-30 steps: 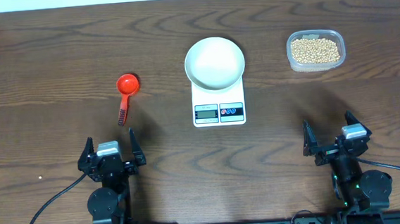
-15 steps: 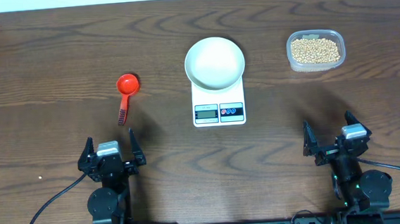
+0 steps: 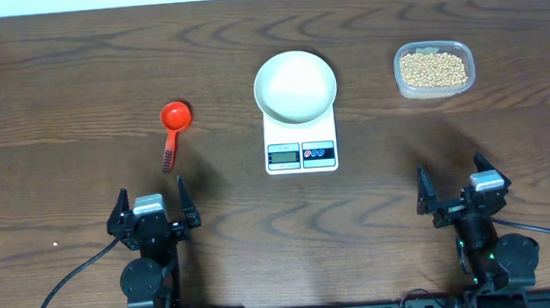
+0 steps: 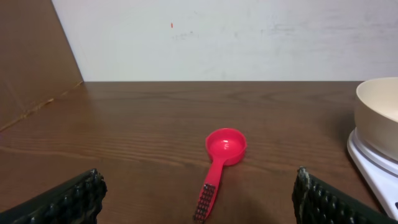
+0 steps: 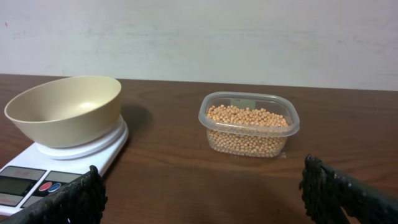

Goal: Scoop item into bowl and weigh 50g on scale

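The white bowl stands empty on the white scale at the table's middle; both also show in the right wrist view, bowl and scale. The beige beans fill a clear plastic tub at the back right, and show in the right wrist view. A red scoop lies left of the scale, handle toward me; it shows in the left wrist view. My left gripper is open and empty near the front left. My right gripper is open and empty near the front right.
The bowl's rim and the scale's corner show at the right of the left wrist view. A brown board stands at the table's far left. A pale wall runs along the table's back edge.
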You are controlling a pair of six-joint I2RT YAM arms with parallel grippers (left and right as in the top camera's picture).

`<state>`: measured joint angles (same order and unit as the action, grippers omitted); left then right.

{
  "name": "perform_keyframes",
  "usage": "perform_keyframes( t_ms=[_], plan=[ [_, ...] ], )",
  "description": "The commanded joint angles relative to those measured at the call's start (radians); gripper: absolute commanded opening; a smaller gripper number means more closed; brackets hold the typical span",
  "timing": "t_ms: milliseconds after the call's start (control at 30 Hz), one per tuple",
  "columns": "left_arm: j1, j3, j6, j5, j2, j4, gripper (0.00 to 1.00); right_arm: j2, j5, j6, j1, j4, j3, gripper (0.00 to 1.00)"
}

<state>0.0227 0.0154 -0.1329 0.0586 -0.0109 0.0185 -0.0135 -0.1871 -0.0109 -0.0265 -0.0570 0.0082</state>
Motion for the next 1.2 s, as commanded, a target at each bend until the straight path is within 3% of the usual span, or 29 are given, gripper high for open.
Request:
perform_keyframes(
  t_ms=[0,900,1167],
  plan=[
    [0.004,-0.011,-0.016,0.028,0.007,0.048,0.98,0.007,0.001,0.01,0.006,-0.003,-0.003,0.99],
    [0.004,-0.011,-0.016,0.028,0.007,0.048,0.98,0.007,0.001,0.01,0.006,-0.003,-0.003,0.99],
    [0.004,0.001,0.0,-0.181,0.005,0.045,0.98,0.007,0.001,0.01,0.006,-0.003,-0.003,0.99]
  ],
)
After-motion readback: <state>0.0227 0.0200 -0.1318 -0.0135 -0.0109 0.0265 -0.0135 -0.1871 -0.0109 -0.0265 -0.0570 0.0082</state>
